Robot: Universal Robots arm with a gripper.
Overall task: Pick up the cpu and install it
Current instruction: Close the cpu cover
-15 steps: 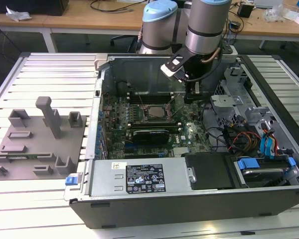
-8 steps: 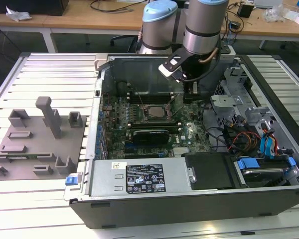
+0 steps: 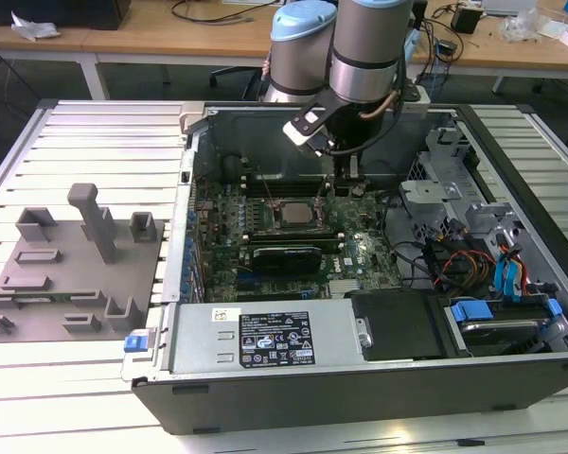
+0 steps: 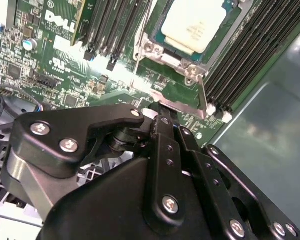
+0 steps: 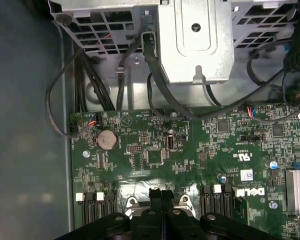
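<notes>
Exterior view: gripper (image 3: 345, 182) hangs over motherboard (image 3: 265, 248), with the cpu (image 3: 292, 214) near it. Second wrist view: cpu (image 4: 199, 24) sits seated on the board, apart from gripper (image 4: 162, 109). First wrist view: gripper (image 5: 161, 196) pressed together, pinching nothing. Judged: placement done; next move calls for staying clear of the chip.

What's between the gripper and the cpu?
In the second wrist view, the socket's metal frame and a strip of green board lie between gripper and cpu.

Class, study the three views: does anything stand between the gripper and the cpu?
The socket's metal frame and a strip of green board do. The cpu already lies in the motherboard socket with its metal top uncovered. In the second wrist view the gripper is just beside the socket's metal frame, with open space between them.
</notes>
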